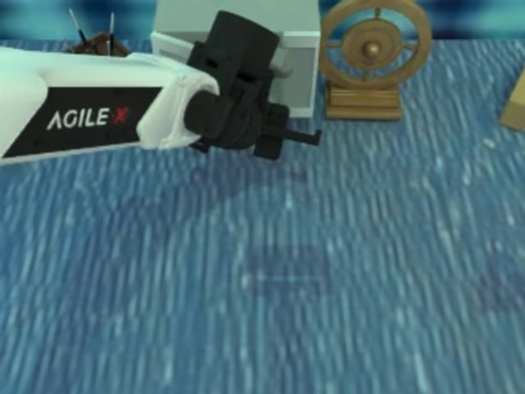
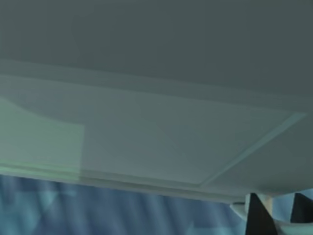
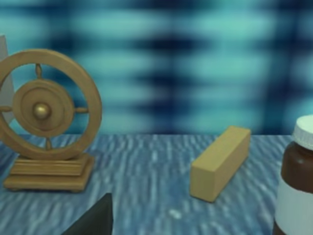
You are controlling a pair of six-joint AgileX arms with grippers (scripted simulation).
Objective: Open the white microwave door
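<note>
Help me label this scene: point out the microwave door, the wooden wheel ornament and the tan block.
white microwave door [image 2: 161, 137], left wrist view, on its window panel.
wooden wheel ornament [image 3: 41, 111], right wrist view, on its hub.
tan block [image 3: 220, 162], right wrist view, on its long side face.

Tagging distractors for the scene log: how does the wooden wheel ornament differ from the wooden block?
Shape: the wheel ornament is a round spoked ring with a brass-like hub, the wooden block is a plain rectangular bar.
Pose: the ornament stands upright on a stepped base, the block lies flat on the table.
Place: the ornament sits beside the white microwave, the block lies near the table's right edge.
Both look wooden.
</note>
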